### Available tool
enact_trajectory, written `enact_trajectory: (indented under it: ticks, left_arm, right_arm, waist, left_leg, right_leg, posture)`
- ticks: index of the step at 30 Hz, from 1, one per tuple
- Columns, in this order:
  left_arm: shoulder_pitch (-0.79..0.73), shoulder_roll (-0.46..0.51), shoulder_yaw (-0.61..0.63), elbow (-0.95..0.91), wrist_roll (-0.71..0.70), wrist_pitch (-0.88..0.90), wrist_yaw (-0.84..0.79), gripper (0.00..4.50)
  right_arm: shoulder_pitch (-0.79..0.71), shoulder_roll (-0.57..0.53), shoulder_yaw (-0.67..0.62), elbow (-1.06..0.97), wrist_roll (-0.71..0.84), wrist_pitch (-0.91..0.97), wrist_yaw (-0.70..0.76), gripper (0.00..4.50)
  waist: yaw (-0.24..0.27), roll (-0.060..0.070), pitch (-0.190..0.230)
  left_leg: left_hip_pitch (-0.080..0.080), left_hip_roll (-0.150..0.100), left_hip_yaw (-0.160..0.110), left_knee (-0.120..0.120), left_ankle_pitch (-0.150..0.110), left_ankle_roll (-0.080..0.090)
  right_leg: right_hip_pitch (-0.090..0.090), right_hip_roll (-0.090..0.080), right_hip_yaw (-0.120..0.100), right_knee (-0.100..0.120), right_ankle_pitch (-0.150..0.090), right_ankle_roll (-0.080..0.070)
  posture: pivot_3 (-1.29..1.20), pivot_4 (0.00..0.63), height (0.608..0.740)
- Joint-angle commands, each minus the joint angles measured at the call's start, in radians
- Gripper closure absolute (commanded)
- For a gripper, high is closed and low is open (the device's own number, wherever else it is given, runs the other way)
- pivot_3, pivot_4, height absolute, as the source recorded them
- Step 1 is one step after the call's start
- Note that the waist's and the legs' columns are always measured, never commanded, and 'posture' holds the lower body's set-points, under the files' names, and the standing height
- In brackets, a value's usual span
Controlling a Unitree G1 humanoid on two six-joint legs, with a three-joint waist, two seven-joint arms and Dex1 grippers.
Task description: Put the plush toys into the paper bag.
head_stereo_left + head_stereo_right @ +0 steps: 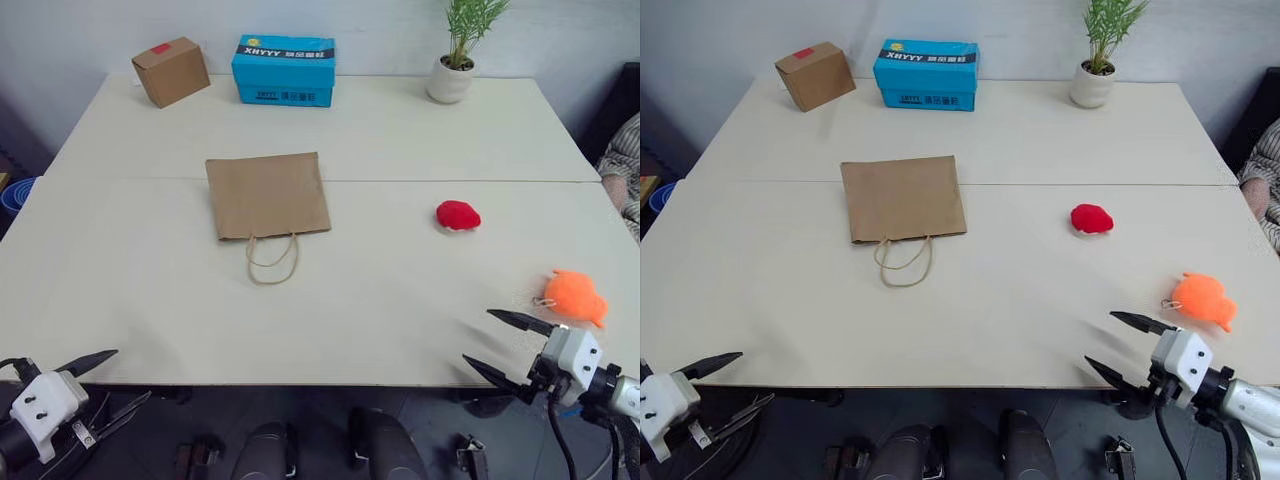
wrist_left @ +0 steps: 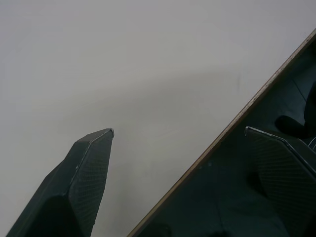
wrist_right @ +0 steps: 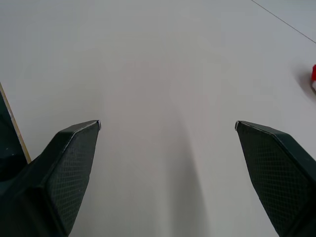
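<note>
Paper bag (image 1: 267, 195) flat at surface (image 1: 400, 130) centre, red plush toy (image 1: 458, 215) at 3 o'clock, orange plush toy (image 1: 575, 297) at 4 o'clock; left gripper (image 1: 110, 380) and right gripper (image 1: 505, 345) jaws released, empty.

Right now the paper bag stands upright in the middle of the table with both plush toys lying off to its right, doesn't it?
Not quite: the paper bag lies flat on the table, handles toward the robot, as the left eye view shows. The rest holds: the red plush toy and the orange plush toy both lie to its right.
</note>
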Motion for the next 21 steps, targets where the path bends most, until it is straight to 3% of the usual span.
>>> enact_trajectory:
  ticks: [1,6,7,13,17,20,21]
  left_arm:
    - [0.0,0.012,0.019,-0.038,-0.035,0.03,-0.001,0.03]
    - [-0.104,0.081,-0.027,-0.194,-0.181,0.273,0.012,0.03]
    - [-0.189,0.105,-0.07,-0.224,-0.175,0.332,0.053,0.03]
    - [-0.663,0.122,-0.409,-0.152,0.053,0.419,0.177,0.03]
    - [-0.948,0.051,-0.616,0.07,0.229,0.329,0.196,0.03]
    - [-1.057,0.025,-0.692,0.211,0.321,0.219,0.203,0.03]
    - [-1.085,0.018,-0.711,0.257,0.341,0.174,0.203,0.42]
  right_arm:
    - [-0.004,0.019,-0.001,-0.028,0.017,-0.011,-0.012,0.0]
    - [-0.06,0.073,0.035,-0.123,0.085,0.065,-0.059,0.0]
    - [-0.091,0.091,0.055,-0.154,0.093,0.087,-0.083,0.0]
    - [-0.226,0.169,0.153,-0.219,0.053,0.144,-0.177,0.0]
    - [-0.263,0.188,0.185,-0.22,0.026,0.148,-0.207,0.0]
    - [-0.269,0.194,0.19,-0.228,0.015,0.15,-0.227,0.0]
    - [-0.268,0.195,0.19,-0.231,0.011,0.15,-0.233,0.0]
  waist:
    - [0.004,0.0,0.0]
    - [0.017,0.0,0.0]
    - [0.02,0.0,0.0]
    - [0.034,0.002,0.0]
    - [0.039,0.002,-0.001]
    - [0.033,0.001,-0.001]
    - [0.031,0.001,-0.001]
  left_leg:
    - [0.0,0.0,0.0,0.0,0.0,0.0]
    - [0.0,0.0,0.0,0.001,0.0,0.0]
    - [0.001,0.0,-0.001,0.001,0.001,0.0]
    - [0.001,-0.001,-0.001,0.002,0.01,-0.009]
    - [-0.001,-0.001,0.002,0.001,0.012,-0.004]
    - [0.0,-0.001,0.009,0.002,0.013,-0.002]
    - [0.0,-0.001,0.01,0.002,0.012,-0.001]
  right_leg:
    - [0.0,0.0,0.0,0.0,0.0,0.0]
    - [0.0,0.0,0.0,0.002,0.0,0.0]
    - [0.0,0.0,0.0,0.004,0.0,0.0]
    - [0.0,0.001,-0.001,0.009,0.002,-0.002]
    - [-0.002,0.004,-0.002,0.012,0.003,-0.001]
    - [-0.003,0.007,-0.004,0.011,0.004,0.001]
    - [-0.003,0.006,-0.004,0.011,0.004,0.001]
  posture:
    - [0.0,0.15,0.74]
    - [0.0,0.15,0.74]
    - [0.0,0.15,0.74]
    - [0.0,0.15,0.74]
    - [0.0,0.15,0.74]
    - [0.0,0.15,0.74]
    - [0.0,0.15,0.74]
